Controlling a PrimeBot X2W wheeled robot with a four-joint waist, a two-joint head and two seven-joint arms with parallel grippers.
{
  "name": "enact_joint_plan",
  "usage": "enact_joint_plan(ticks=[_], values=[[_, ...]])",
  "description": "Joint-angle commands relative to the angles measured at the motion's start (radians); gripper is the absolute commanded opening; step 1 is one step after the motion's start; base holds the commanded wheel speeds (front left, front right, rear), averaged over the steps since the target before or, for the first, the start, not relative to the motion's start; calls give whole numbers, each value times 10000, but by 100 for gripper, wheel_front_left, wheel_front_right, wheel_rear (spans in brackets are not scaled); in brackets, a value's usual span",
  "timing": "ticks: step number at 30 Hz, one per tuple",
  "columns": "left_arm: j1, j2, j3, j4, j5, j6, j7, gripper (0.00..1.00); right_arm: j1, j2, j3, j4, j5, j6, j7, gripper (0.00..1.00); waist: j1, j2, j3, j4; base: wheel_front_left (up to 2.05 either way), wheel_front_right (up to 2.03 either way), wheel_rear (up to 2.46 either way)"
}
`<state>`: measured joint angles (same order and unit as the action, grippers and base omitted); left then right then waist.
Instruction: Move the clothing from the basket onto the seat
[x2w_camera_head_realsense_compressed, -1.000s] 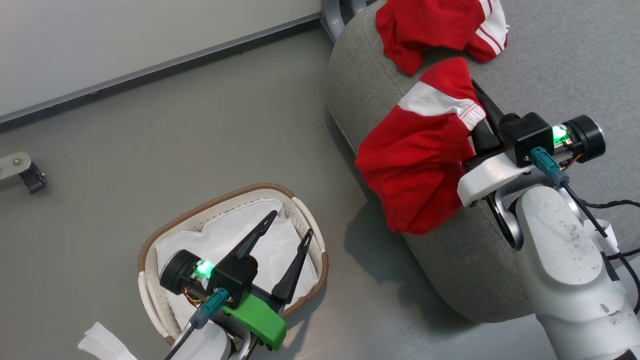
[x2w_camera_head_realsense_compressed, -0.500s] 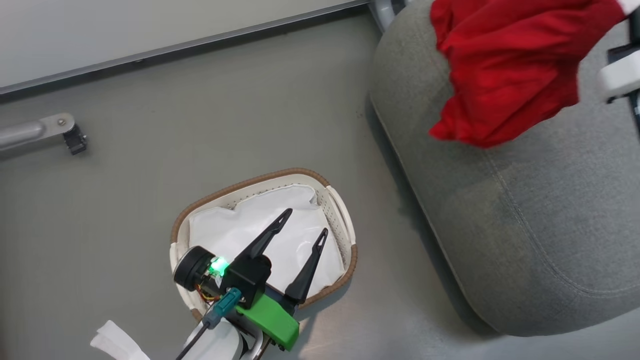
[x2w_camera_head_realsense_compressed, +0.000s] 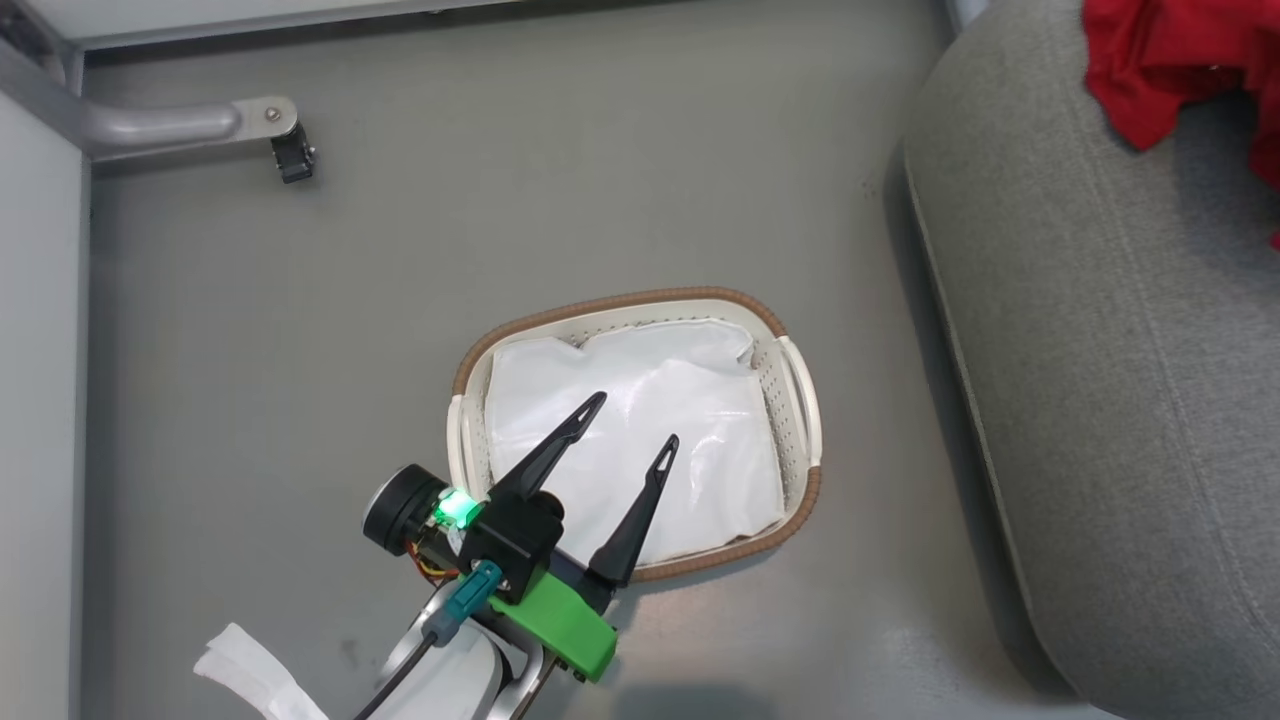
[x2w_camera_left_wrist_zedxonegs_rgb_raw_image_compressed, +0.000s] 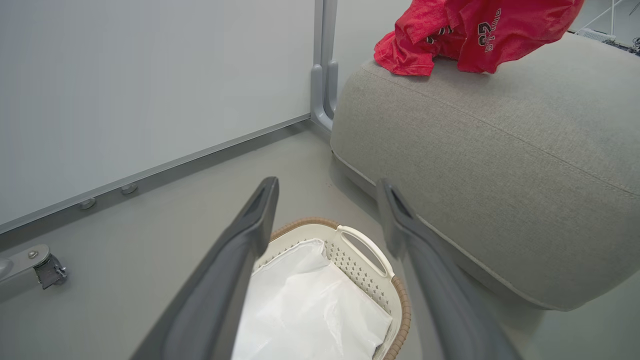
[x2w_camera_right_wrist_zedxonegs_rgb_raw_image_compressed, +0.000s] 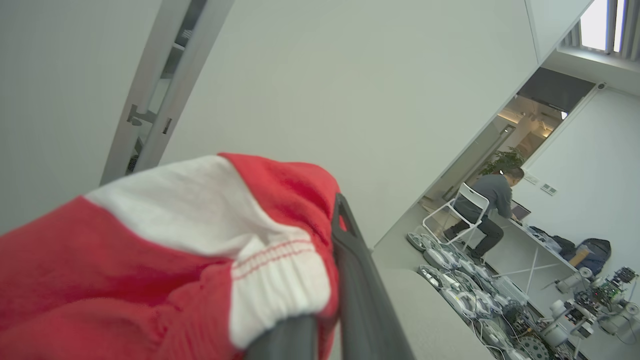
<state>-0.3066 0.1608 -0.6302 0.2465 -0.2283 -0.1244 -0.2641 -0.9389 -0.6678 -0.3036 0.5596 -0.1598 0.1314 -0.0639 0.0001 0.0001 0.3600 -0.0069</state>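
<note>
The basket (x2w_camera_head_realsense_compressed: 468, 440) stands on the grey floor holding just its white liner (x2w_camera_head_realsense_compressed: 650, 440). My left gripper (x2w_camera_head_realsense_compressed: 636, 420) hovers open over the liner with nothing between its fingers; from its wrist its fingertips (x2w_camera_left_wrist_zedxonegs_rgb_raw_image_compressed: 267, 190) frame the basket's far handle (x2w_camera_left_wrist_zedxonegs_rgb_raw_image_compressed: 362, 245). The seat (x2w_camera_head_realsense_compressed: 1100, 400) fills the right side. Red clothing (x2w_camera_head_realsense_compressed: 1150, 60) lies on its top, and black-and-white letters show on that garment (x2w_camera_left_wrist_zedxonegs_rgb_raw_image_compressed: 470, 35). In the right wrist view my right gripper (x2w_camera_right_wrist_zedxonegs_rgb_raw_image_compressed: 336, 220) is shut on a red garment with a white band (x2w_camera_right_wrist_zedxonegs_rgb_raw_image_compressed: 190, 230), held up in the air.
A metal leg with a black caster (x2w_camera_head_realsense_compressed: 290, 155) stands on the floor at the far left by a pale wall panel (x2w_camera_left_wrist_zedxonegs_rgb_raw_image_compressed: 150, 75). A person (x2w_camera_right_wrist_zedxonegs_rgb_raw_image_compressed: 492, 200) sits at a bench far off. Bare floor lies between basket and seat.
The head camera has swung, so basket and seat sit further right in its picture. My right gripper with its red garment has left that picture. The left gripper stays open over the basket.
</note>
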Motion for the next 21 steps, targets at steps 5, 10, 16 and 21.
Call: enact_joint_plan(ticks=[5,10,16,21], values=[[-298,0,-12,-48,127,-56,-4,100,487,139,-1273,499,-492,-14,90,0,-1,-1,1123,956,0,0,0],[-435,25,2,-37,186,-58,-4,100,693,542,-1632,981,-811,-14,-3,0,-1,-1,1496,999,0,0,0],[-532,97,43,-7,245,-68,-4,100,775,943,-1959,1450,-1137,-14,-282,0,-1,-1,1734,843,0,0,0],[-535,216,54,45,247,-72,-4,100,762,1344,-2224,1705,-1165,-14,-553,100,-1,-1,1743,516,0,0,0]])
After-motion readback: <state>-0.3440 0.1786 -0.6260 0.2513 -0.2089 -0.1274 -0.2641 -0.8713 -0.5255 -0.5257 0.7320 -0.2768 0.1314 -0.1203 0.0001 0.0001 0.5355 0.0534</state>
